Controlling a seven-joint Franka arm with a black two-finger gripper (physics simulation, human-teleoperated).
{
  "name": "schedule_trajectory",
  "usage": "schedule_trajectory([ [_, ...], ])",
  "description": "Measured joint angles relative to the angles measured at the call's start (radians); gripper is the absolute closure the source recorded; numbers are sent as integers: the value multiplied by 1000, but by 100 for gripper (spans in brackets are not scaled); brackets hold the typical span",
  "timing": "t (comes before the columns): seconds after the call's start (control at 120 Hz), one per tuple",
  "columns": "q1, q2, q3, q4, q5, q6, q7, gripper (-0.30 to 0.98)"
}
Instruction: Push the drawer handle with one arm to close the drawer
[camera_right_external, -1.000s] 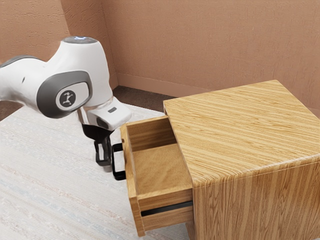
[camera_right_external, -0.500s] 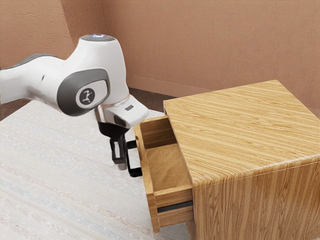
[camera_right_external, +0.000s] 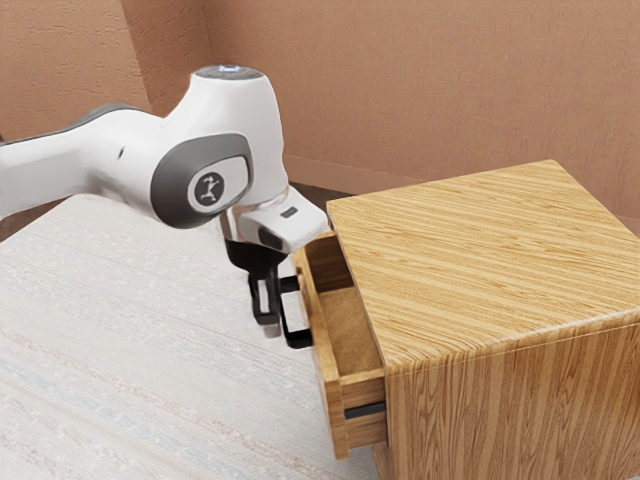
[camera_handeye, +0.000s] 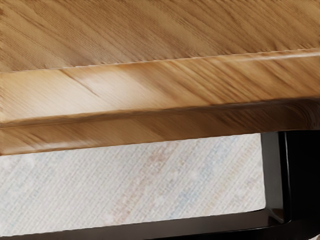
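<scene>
Your black hand (camera_right_external: 268, 322) points down beside black, squared loop handle (camera_right_external: 299, 340); you can't tell if they touch. Can't tell if your hand is spread or pressed together. Handle sits on front of light-brown striped wood drawer (camera_right_external: 327, 385). Drawer sticks part way out of big light-brown wood cabinet (camera_right_external: 480, 260). Your white and gray arm (camera_right_external: 240, 125) comes from exterior view's left, over pale streaky bench (camera_right_external: 150, 340).
</scene>
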Motion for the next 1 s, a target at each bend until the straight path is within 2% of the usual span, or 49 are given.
schedule_trajectory([
  [0.317, 158, 1, -159, 56, -27, 0, 10, 79],
  [0.642, 276, 1, -272, 117, -45, 0, 21, 79],
  [1.0, 477, -2, -469, 196, -74, 1, 35, 81],
])
